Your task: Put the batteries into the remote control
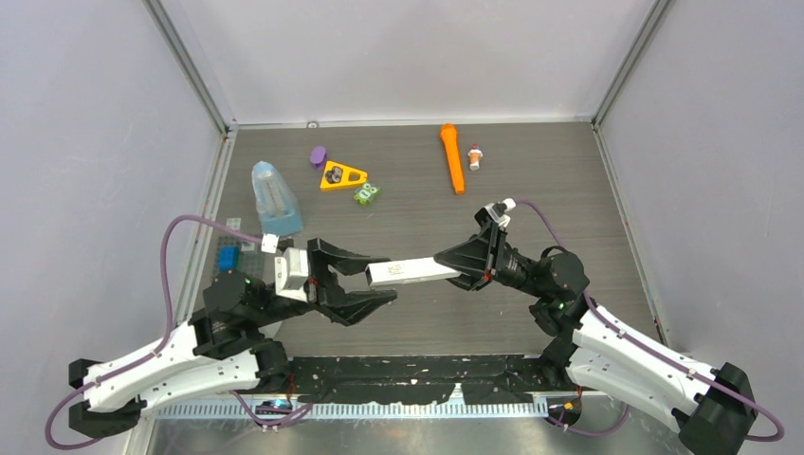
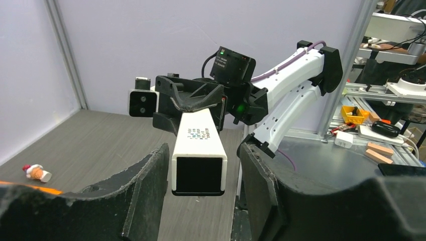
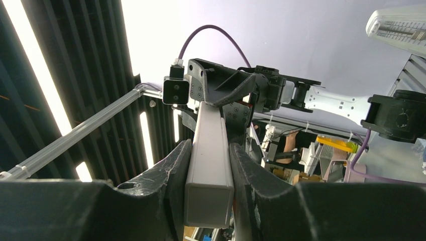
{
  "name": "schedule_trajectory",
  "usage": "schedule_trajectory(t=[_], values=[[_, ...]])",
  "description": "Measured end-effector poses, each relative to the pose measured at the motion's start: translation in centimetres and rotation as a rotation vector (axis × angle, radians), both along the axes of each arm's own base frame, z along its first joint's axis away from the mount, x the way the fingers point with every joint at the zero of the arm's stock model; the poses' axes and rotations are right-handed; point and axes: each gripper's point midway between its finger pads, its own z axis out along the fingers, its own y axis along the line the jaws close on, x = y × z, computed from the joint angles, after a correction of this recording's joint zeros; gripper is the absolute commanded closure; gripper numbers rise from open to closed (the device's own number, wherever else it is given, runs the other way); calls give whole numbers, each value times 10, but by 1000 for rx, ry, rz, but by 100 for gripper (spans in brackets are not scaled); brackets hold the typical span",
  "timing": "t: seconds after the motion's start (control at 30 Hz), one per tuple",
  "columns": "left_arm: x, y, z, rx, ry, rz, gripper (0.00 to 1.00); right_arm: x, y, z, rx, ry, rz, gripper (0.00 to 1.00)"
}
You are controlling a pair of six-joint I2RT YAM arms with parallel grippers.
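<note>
Probably light, stiff and slick-sided, so best gripped across its flat faces, the remote control sits above the counter, pinched at its 3 o'clock end by the right claw, long axis level, dark end pointing to 9 o'clock between the spread, untouching fingers of the left claw.

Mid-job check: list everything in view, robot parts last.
remote: one, white-silver, midair, centre
clear pack: one, blue-based, left
blue block: one, blue, left edge
purple piece: one, purple, back left
yellow triangle: one, yellow, beside purple piece
green piece: one, green, beside triangle
orange torch: one, orange, back centre
small figure: one, red-white, beside torch
table: one, dark grey, underneath
left tool: one, black, open around remote's end
right tool: one, black, shut on remote
</note>
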Motion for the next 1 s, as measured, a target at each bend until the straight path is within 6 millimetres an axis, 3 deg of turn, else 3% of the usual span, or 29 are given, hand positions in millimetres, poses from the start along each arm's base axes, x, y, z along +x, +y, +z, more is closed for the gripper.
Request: schedule_trajectory(t=[0.67,0.73,0.83,0.9,1.0], values=[[9,-17,-14,75,-20,11,65,-1,1,-2,-8,28,18,95],[9,-17,-14,75,-22,13,70,-1,1,-2,-8,28,19,95],[10,-17,-14,75,-22,15,86,-2,2,-2,-8,28,22,95],[9,-17,-14,74,-22,15,100,-2,2,-2,-7,29,23,91],[9,-16,-14,74,-22,15,100,-2,2,-3,-9,27,22,73]])
